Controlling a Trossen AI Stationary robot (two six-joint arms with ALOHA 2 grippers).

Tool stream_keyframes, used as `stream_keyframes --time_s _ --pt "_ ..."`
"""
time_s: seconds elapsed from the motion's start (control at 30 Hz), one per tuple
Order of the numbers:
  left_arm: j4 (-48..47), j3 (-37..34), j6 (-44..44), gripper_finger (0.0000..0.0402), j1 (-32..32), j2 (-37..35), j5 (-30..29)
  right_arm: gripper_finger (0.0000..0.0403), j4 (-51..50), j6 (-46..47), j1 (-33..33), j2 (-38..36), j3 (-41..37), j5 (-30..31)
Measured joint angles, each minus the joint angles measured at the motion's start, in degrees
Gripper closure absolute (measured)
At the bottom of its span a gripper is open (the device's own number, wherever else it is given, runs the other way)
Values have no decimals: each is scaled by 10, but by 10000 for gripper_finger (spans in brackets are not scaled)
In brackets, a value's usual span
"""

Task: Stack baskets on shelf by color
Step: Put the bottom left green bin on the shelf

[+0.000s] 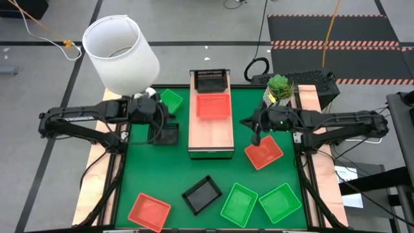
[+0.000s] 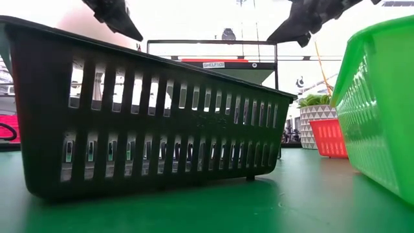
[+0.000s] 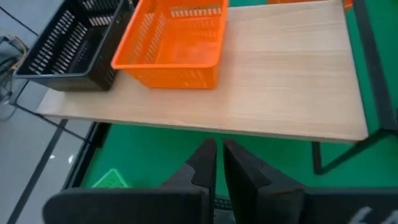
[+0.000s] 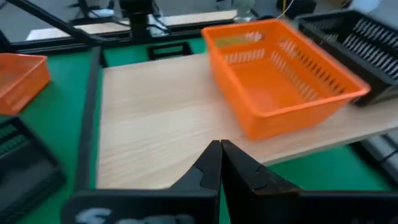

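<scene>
The shelf [image 1: 211, 133] runs down the middle of the green table. A black basket [image 1: 211, 80] rests on its far end, and an orange-red basket [image 1: 213, 105] sits on the board just nearer. My left gripper [image 1: 169, 118] hovers left of the shelf, above a black basket [image 1: 166, 134] on the table, shut on nothing [image 3: 219, 155]. My right gripper [image 1: 256, 137] hovers right of the shelf, shut and empty [image 4: 219, 149], beside an orange-red basket [image 1: 263, 153]. A green basket [image 1: 171, 100] lies far left. Several more baskets line the near edge.
Along the near edge lie an orange-red basket [image 1: 149, 211], a black basket [image 1: 202, 194] and two green baskets [image 1: 239, 204], [image 1: 280, 202]. A white cylinder [image 1: 123, 52] stands far left and a potted plant [image 1: 279, 87] far right. The shelf's near half [image 1: 211, 139] is bare wood.
</scene>
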Motion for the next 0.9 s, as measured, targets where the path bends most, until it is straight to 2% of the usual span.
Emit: stream_keyframes --time_s 0.2,0.3,0.43,0.6,0.9 --pt "7 -5 8 369 -3 -1 -2 403 -20 48 62 0 3 12" --pt "39 -24 13 369 -1 -1 -2 403 -26 56 94 -2 4 11" --pt "86 -44 20 369 6 -1 -2 403 -100 102 135 -4 21 14" --pt "93 -45 19 369 10 -1 -2 403 -162 177 189 -3 24 25" --pt "91 -45 10 369 8 -1 -1 391 -163 274 279 33 25 26"
